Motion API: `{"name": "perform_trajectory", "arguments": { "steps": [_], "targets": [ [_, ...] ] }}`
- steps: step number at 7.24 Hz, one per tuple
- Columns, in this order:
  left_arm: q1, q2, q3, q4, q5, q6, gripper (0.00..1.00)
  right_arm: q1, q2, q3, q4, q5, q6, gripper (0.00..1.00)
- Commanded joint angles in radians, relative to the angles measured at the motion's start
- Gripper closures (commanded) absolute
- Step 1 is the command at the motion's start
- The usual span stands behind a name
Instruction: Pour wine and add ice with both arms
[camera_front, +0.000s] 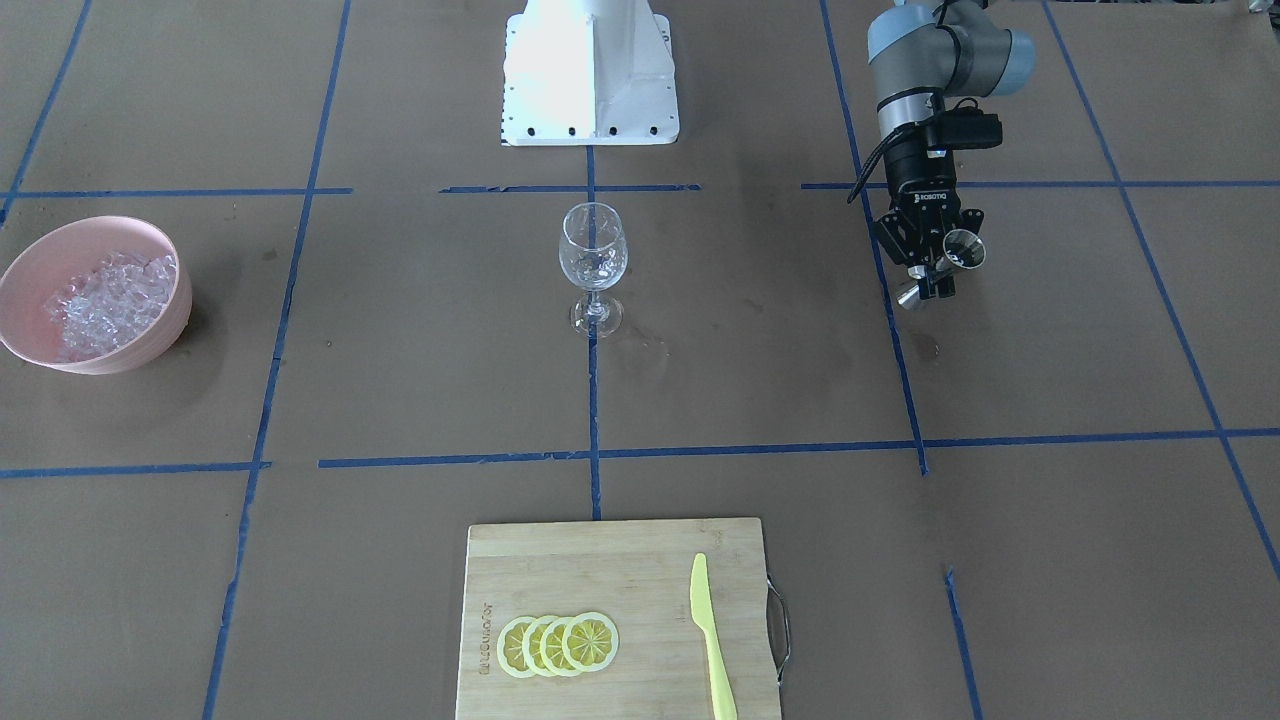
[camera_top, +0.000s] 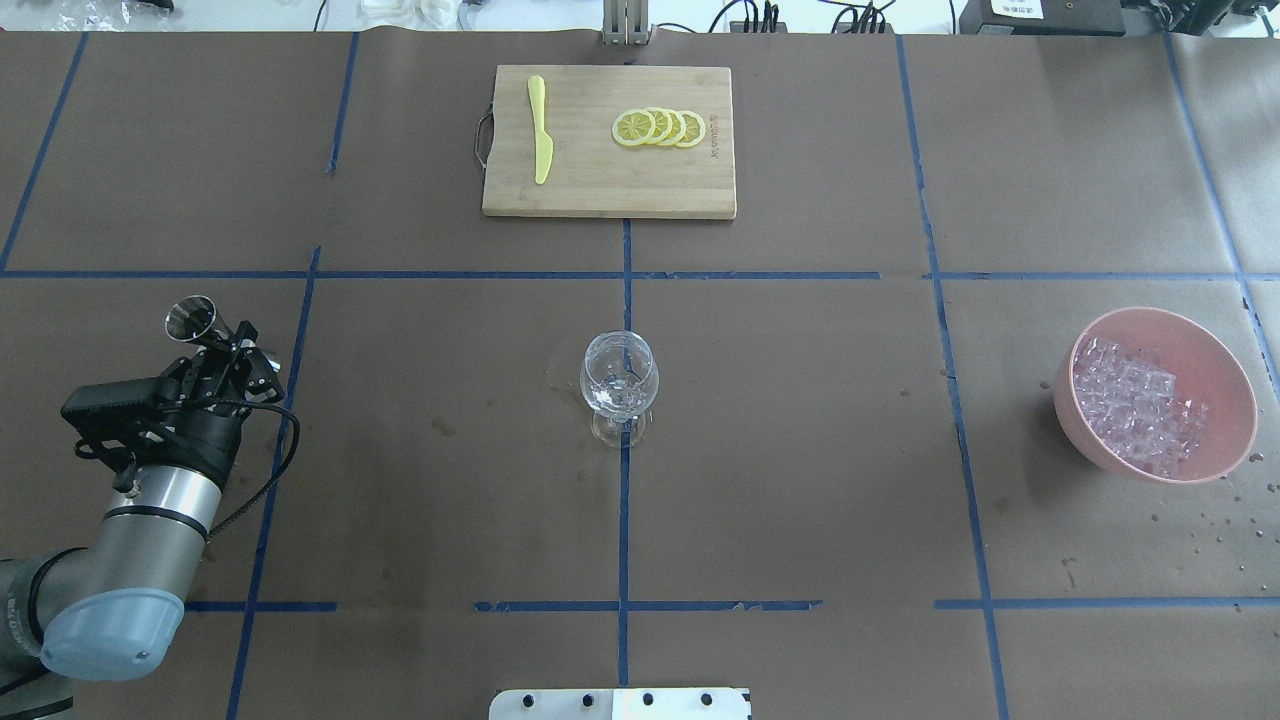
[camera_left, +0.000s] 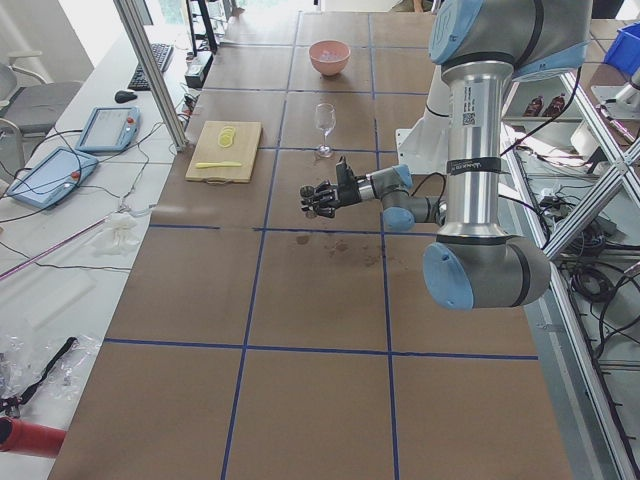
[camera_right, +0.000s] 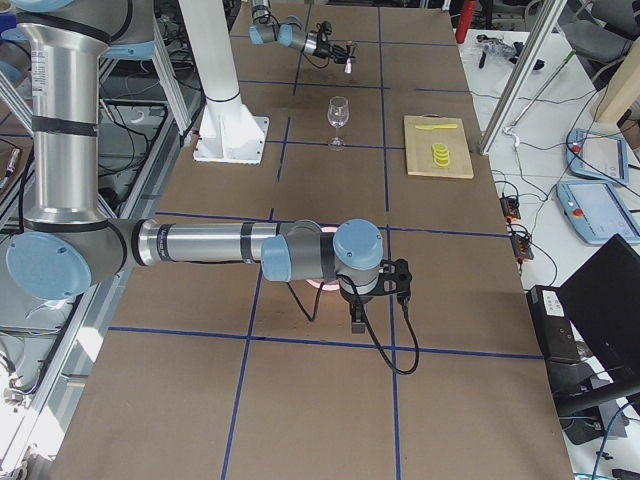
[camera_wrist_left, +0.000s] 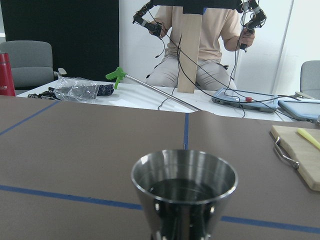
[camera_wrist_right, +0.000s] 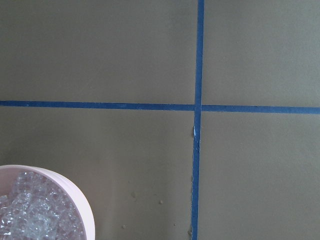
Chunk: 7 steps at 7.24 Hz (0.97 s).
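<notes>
Pinching the steel jigger (camera_front: 950, 262) at its narrow waist, the left pincer (camera_front: 935, 272) is closed firmly on it and carries it above the worktop (camera_front: 400, 350). In the wrist view the jigger sits mouth up and close to level. The cup's inside is dark and glossy, so I cannot tell whether any wine lies in it.

To this pincer's right, well apart, the stemmed wine glass (camera_top: 619, 385) stands upright on a blue tape line (camera_top: 623, 520). Faint glints low in its bowl may be the wine (camera_top: 612, 398), and damp spots (camera_top: 441, 428) mark the paper between pincer and glass. My reading is that the pour is either just done or about to be made; the pictures do not settle which. I make out no cube in the glass.

Farther right, beyond the glass, the pink bowl (camera_top: 1215, 352) holds all the ice (camera_top: 1135, 400) I can see, a heap of clear cubes. The right arm (camera_right: 200, 243) is off to the right of it, and the right pincer (camera_right: 357, 312) hangs above the worktop beside the bowl. Its wrist camera catches only the rim and some cubes, no fingers, so I cannot tell whether it is spread or pressed together. Adding ice looks to be the step left.

Ahead of both pincers, at the far edge, the bamboo cutting board (camera_top: 600, 190) carries 4 lemon slices (camera_top: 660, 127) and a yellow plastic knife (camera_top: 540, 140).
</notes>
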<state>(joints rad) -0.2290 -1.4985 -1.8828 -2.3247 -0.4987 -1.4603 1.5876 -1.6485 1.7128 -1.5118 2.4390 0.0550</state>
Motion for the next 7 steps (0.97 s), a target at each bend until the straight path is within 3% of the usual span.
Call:
{"name": "perform_trajectory", "arguments": {
  "steps": [1, 4, 7],
  "targets": [
    [-0.038, -0.005, -0.002, -0.326, -0.003, 0.221, 1.00, 0.000, -0.005, 0.013, 0.004, 0.000, 0.000, 0.00],
    [-0.078, -0.087, -0.001, -0.349, -0.004, 0.530, 1.00, 0.000, -0.005, 0.014, 0.005, -0.003, 0.011, 0.00],
    [-0.076, -0.231, 0.033, -0.329, -0.001, 0.647, 1.00, -0.009, -0.037, 0.057, 0.011, -0.006, 0.037, 0.00]
  ]
}}
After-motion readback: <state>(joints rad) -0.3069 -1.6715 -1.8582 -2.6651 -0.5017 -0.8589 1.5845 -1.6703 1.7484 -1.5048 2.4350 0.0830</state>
